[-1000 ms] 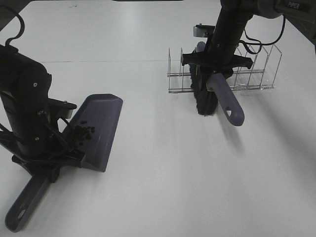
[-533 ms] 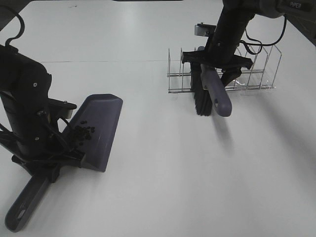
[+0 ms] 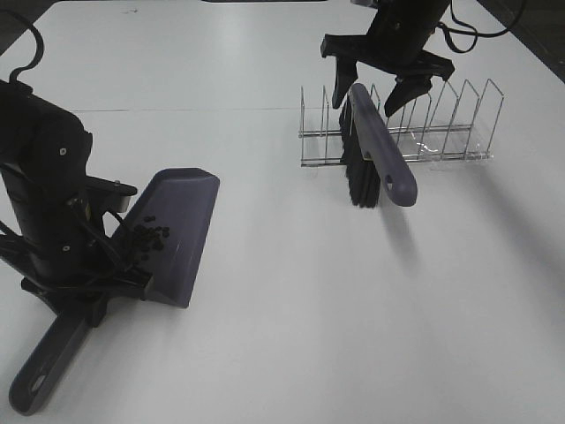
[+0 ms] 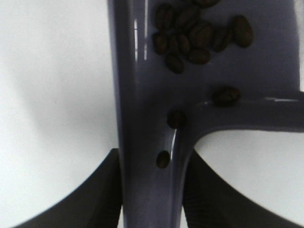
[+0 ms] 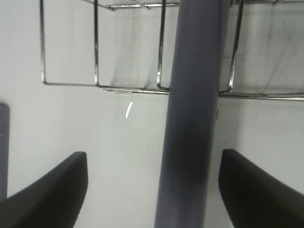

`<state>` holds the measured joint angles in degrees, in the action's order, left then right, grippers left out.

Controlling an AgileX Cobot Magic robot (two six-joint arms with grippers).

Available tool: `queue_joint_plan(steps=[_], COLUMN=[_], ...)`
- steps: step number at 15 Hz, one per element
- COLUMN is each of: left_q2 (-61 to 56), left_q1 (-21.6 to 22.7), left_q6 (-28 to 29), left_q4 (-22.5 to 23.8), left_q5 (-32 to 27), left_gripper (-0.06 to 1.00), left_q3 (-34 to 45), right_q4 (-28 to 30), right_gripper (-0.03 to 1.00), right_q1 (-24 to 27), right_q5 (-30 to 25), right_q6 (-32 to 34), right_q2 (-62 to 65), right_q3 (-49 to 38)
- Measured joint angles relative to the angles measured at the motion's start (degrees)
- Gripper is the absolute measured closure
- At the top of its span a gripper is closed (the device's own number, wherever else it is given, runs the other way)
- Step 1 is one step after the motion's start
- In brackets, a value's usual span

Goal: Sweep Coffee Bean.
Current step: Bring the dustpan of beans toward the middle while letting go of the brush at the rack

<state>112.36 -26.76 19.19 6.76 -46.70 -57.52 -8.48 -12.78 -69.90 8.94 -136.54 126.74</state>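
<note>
Right gripper: hanging above the brush handle, jaws spread wide and touching nothing.
Brush: leaning in the wire rack, bristles resting on the table, handle pointing toward the near side.
Left gripper: clamping the dustpan's handle, fingers pressing on both sides.
Coffee bean: lying clustered inside the dustpan, at the near left; a few sitting loose by the handle.
Table: white, plain, showing soft shadows.
</note>
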Motion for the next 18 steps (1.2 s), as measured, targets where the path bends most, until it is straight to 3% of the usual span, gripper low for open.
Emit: queue_joint_plan(steps=[5,13,18], left_q2=[0.0,8.9,10.7], left_q1=[0.0,2.8,2.8], left_q6=[0.0,-3.6,-3.8], left_q4=[-0.4,-2.9,-3.8], left_q5=[0.0,-5.2,-5.4], left_gripper=[0.62,0.62,0.62], left_q3=[-2.1,-18.3,-19.5], right_q4=[-2.8,-2.7,-2.7], right_gripper=[0.29,0.29,0.29], right_q1=[0.0,0.0,0.0], right_q5=[-0.1,-0.2,-0.2], right_q6=[-1.1,-3.0,-3.6], right_q2=[7.6,16.5,20.0], right_q3=[0.0,-8.5,-9.1])
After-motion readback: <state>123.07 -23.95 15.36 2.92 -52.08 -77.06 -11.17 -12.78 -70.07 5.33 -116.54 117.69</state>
